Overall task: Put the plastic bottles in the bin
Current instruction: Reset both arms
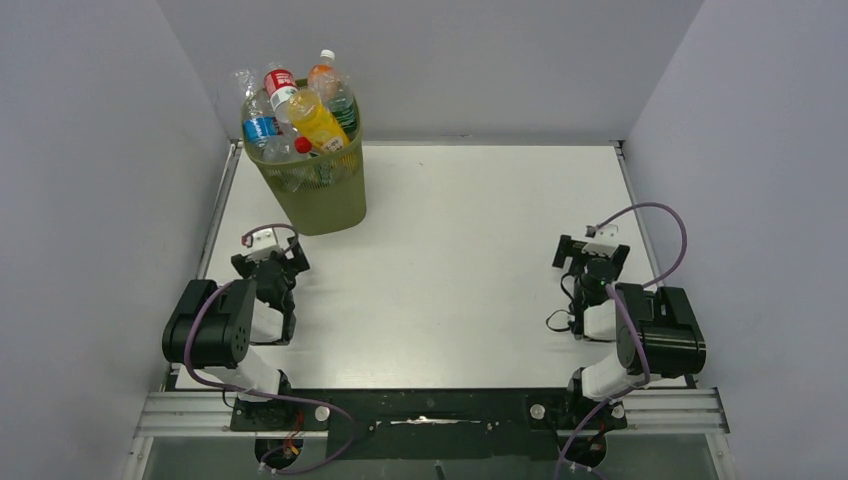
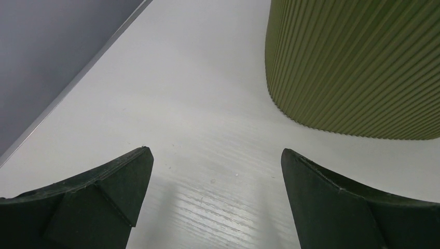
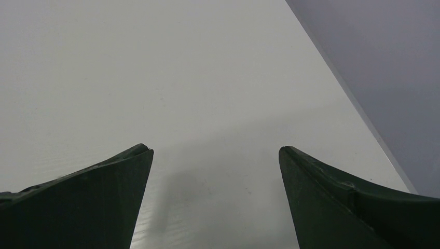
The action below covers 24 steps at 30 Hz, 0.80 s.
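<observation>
Both stand spread and empty, left gripper (image 2: 216,151) and right gripper (image 3: 215,149); plastic bottles (image 1: 315,120) overfill the bin (image 1: 322,205) just ahead-right of the left one, so best back away without brushing it.

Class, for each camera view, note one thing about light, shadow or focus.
Top view: even, soft light; the bin casts hardly any shadow. Left wrist view: bin ribs crisp, near fingers dark and slightly soft. Right wrist view: a faint grey shadow on the table between the dark fingers.
</observation>
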Each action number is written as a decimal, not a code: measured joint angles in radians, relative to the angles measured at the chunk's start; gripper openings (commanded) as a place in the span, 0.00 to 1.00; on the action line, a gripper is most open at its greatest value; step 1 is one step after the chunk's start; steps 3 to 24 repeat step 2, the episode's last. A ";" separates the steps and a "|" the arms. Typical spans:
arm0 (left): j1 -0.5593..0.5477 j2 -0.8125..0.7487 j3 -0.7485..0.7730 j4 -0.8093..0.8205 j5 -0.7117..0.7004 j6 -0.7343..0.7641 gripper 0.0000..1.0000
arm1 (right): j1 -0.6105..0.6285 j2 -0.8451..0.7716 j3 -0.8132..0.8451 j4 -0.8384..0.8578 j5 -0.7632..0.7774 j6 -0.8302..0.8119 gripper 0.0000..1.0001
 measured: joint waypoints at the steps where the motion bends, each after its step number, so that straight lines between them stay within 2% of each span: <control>1: 0.000 0.000 0.000 0.000 -0.005 -0.002 0.98 | -0.002 0.000 0.002 -0.002 -0.003 0.000 0.98; 24: 0.000 0.000 0.000 0.000 -0.008 -0.003 0.98 | -0.003 0.000 0.005 -0.003 -0.006 0.000 0.98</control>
